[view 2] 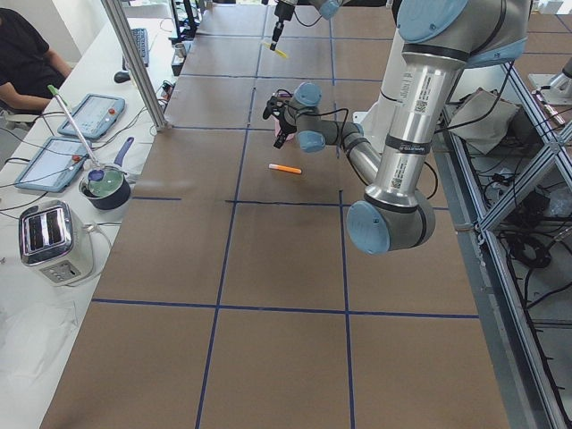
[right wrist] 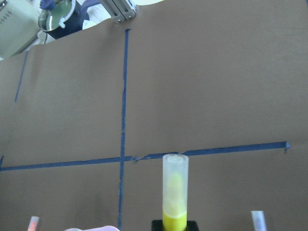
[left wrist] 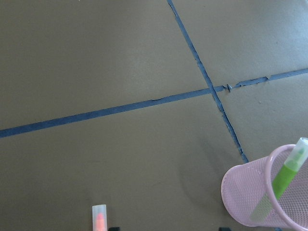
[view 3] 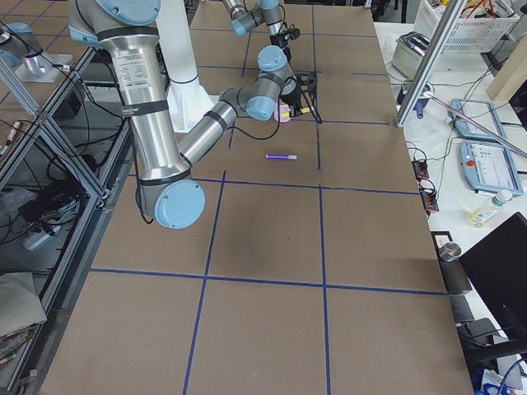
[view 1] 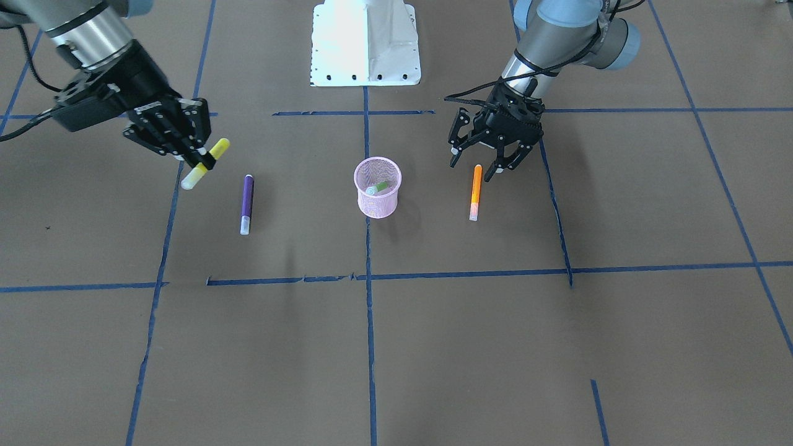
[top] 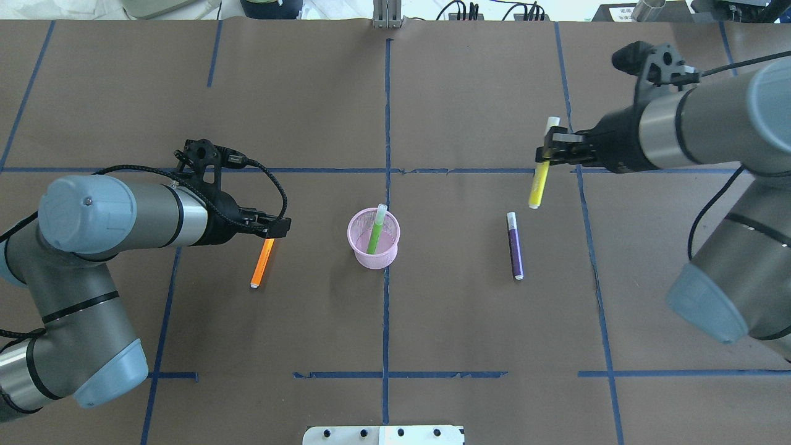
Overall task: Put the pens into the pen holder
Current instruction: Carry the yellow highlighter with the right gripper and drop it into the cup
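Observation:
The pink mesh pen holder (view 1: 378, 207) stands at the table's middle with a green pen (view 1: 378, 188) leaning inside it. It also shows in the overhead view (top: 374, 261). My left gripper (view 1: 474, 168) is open and empty. It hangs above the capped end of the orange pen (view 1: 476, 193), which lies flat on the table. My right gripper (view 1: 201, 162) is shut on a yellow pen (view 1: 218, 148) and holds it above the table. In the right wrist view, the yellow pen's pale cap (right wrist: 175, 178) sticks out ahead of the fingers. A purple pen (view 1: 247, 203) lies flat between that gripper and the holder.
The white robot base plate (view 1: 365, 43) sits at the robot's edge of the table. Blue tape lines (view 1: 369, 272) cross the brown table. A side bench with a toaster (view 2: 52, 239) and tablets runs along the operators' edge.

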`<state>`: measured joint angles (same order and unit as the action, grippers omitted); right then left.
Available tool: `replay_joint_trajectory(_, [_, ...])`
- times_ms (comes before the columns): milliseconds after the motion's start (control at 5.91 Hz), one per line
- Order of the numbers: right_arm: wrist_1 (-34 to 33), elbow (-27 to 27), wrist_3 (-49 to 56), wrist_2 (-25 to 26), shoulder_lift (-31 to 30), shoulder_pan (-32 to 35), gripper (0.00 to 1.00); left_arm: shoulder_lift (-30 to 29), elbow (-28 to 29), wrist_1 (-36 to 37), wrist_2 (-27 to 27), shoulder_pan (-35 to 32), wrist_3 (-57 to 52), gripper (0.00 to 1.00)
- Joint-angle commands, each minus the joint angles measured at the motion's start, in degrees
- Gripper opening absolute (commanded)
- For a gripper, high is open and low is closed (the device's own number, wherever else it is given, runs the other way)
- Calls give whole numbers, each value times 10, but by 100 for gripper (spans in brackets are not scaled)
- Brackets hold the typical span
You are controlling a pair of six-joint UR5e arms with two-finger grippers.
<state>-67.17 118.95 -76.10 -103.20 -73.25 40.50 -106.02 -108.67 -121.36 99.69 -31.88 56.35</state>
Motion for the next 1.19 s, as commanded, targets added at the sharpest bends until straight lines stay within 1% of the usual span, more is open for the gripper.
replay_joint_trajectory(0, [-3,-6,-45,237,52,-148,0,-9,6,74,15,2,-3,74])
replay_joint_trajectory(169, [-5,-33,-74,357,84,-208,0,-9,7,77,16,2,-27,75])
replay_joint_trajectory(339, [-4,-76,-80,448,122,-237,0,-9,13,78,16,2,-33,75])
replay_joint_trajectory(508, [1,-120,-83,536,130,-268,1,-9,14,77,16,4,-33,75])
replay_joint_trajectory(847, [0,-181,-99,598,162,-287,1,-12,14,77,16,4,-33,76])
replay_joint_trajectory(1016, [-1,-203,-117,614,166,-295,5,-14,16,77,16,4,-33,76])
